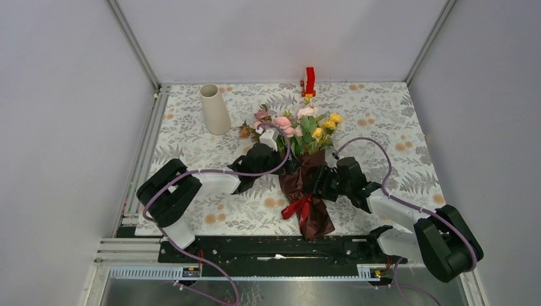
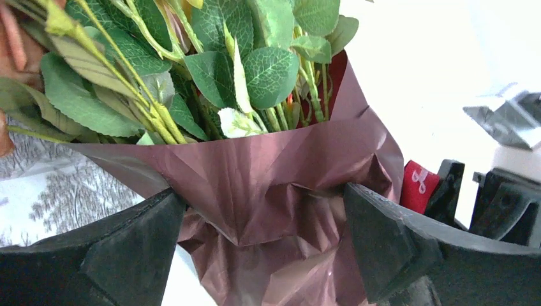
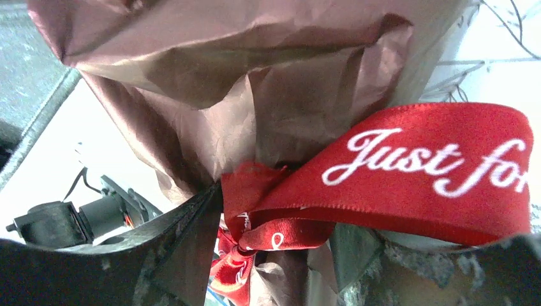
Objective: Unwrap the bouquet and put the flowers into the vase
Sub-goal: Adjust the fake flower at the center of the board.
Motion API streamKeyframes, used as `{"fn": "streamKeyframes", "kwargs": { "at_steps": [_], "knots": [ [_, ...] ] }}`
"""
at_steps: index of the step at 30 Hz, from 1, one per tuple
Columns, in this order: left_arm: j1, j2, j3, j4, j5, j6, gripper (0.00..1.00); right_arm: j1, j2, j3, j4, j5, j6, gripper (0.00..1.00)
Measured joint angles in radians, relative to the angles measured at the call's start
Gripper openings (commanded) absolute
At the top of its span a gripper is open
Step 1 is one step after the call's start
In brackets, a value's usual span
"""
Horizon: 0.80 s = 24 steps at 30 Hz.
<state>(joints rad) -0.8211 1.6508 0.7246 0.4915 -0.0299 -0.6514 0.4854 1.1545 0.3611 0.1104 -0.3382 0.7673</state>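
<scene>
The bouquet (image 1: 305, 159) lies in the middle of the table, blooms toward the far side. Its flowers (image 1: 300, 124) are pink, peach and yellow, and their green stems and leaves (image 2: 217, 70) rise out of dark red wrapping paper (image 2: 274, 166). A red ribbon (image 3: 434, 166) is knotted round the wrap's neck. My left gripper (image 2: 260, 197) is open around the upper wrap, a finger on each side. My right gripper (image 3: 281, 223) is shut on the neck at the ribbon knot. The cream vase (image 1: 214, 109) stands upright at the far left, apart from both grippers.
A small red and yellow block (image 1: 309, 81) stands at the far edge behind the blooms. The tablecloth (image 1: 395, 127) has a grey and orange floral print. Grey walls close in the left, right and back sides. Both arms' purple cables arc over the table.
</scene>
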Motion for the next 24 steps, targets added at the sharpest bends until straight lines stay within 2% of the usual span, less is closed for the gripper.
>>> {"fn": "streamKeyframes", "kwargs": {
  "at_steps": [12,17,21,24],
  "knots": [
    [0.136,0.158,0.222,0.009,0.103,0.066,0.96,0.106,0.257,0.127,0.240,0.140,0.124,0.66],
    [0.195,0.229,0.305,-0.001,0.145,0.103,0.96,0.114,0.353,0.168,0.302,0.184,0.157,0.69],
    [0.235,0.245,0.320,-0.023,0.177,0.121,0.97,0.115,0.394,0.197,0.327,0.199,0.169,0.75],
    [0.249,0.243,0.322,-0.032,0.177,0.140,0.99,0.115,0.397,0.206,0.330,0.214,0.167,0.85]
  ]
}}
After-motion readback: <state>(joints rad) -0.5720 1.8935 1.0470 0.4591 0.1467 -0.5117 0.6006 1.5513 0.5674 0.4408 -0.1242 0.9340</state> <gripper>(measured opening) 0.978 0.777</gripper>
